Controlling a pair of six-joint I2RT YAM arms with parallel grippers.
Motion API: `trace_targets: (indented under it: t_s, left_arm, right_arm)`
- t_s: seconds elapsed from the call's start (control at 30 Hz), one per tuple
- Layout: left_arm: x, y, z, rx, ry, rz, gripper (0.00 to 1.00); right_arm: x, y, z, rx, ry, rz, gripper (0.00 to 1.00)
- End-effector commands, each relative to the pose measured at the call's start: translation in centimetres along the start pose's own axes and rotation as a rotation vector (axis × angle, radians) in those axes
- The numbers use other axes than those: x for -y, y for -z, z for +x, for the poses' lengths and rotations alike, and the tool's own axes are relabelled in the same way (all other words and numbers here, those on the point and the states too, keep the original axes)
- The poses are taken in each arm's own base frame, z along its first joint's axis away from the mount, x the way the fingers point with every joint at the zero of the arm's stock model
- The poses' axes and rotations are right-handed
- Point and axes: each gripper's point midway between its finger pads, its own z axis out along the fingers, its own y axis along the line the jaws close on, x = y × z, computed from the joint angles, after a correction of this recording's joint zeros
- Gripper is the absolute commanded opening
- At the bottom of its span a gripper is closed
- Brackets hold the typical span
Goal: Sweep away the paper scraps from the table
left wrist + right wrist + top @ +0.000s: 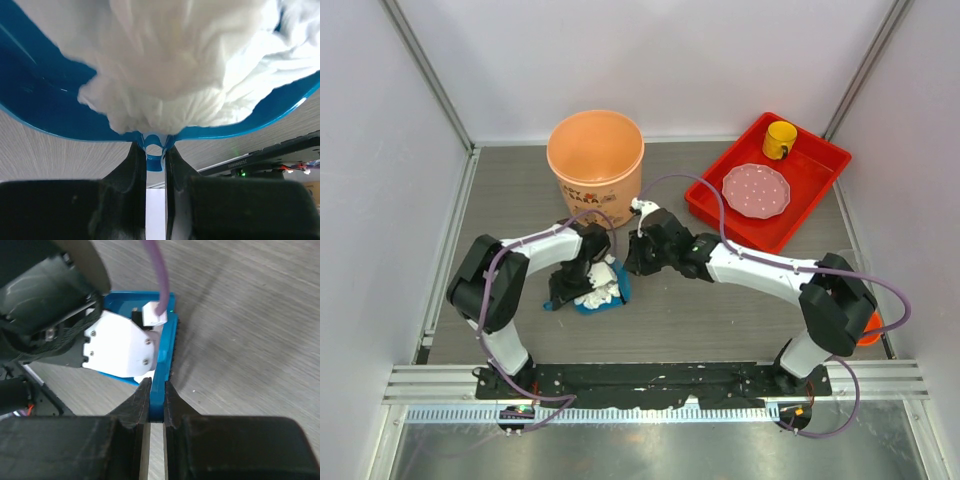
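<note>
Several white paper scraps [602,285] lie heaped in a blue dustpan [617,297] on the table [720,320], in front of the orange bucket. My left gripper [574,283] is shut on the dustpan's handle. In the left wrist view the scraps [175,65] fill the pan [40,100], and the gripper [155,156] clamps the handle tab. My right gripper [636,256] is shut on the blue brush, just right of the pan. In the right wrist view the brush [168,352] sits between the gripper's [157,401] fingers, its dark bristles facing right. No loose scraps show on the table.
An orange bucket [595,155] stands at the back, just behind the dustpan. A red tray [820,160] at the back right holds a pink plate [756,190] and a yellow mug [780,138]. A small orange object [871,328] lies by the right arm's elbow.
</note>
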Motion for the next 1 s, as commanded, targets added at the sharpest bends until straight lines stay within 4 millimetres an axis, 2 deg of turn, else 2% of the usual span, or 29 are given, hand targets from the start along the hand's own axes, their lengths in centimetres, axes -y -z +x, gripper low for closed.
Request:
trace_targets:
  t_s: [0.0,0.07,0.13,0.33,0.5,0.73,0.97]
  left_arm:
    - [-0.5,0.3,-2.1,0.069,0.021,0.01,0.0]
    - [-0.6,0.4,-2.8,0.095,0.025,0.014,0.0]
    - [-0.7,0.7,-3.6,0.136,0.03,0.014,0.0]
    - [-0.8,1.8,-6.6,0.318,0.068,0.037,0.0]
    - [-0.1,2.7,-7.0,0.422,0.078,0.05,0.0]
    - [-0.4,4.5,-7.4,0.562,0.11,0.061,0.0]
    - [-0.1,5.9,-7.2,0.618,0.099,0.038,0.0]
  right_arm:
    - [-4.2,2.3,-4.0,0.141,-0.057,-0.162,0.01]
    - [-4.9,3.4,-4.9,0.182,-0.054,-0.179,0.01]
    - [-5.6,3.8,-4.9,0.192,-0.044,-0.191,0.01]
    - [-5.2,3.9,-4.6,0.179,-0.037,-0.168,0.01]
    - [-5.2,5.1,-5.5,0.211,-0.027,-0.156,0.01]
    - [-3.6,8.4,-7.7,0.285,0.03,-0.034,0.01]
    - [-4.2,11.6,-9.8,0.348,0.049,-0.027,0.01]
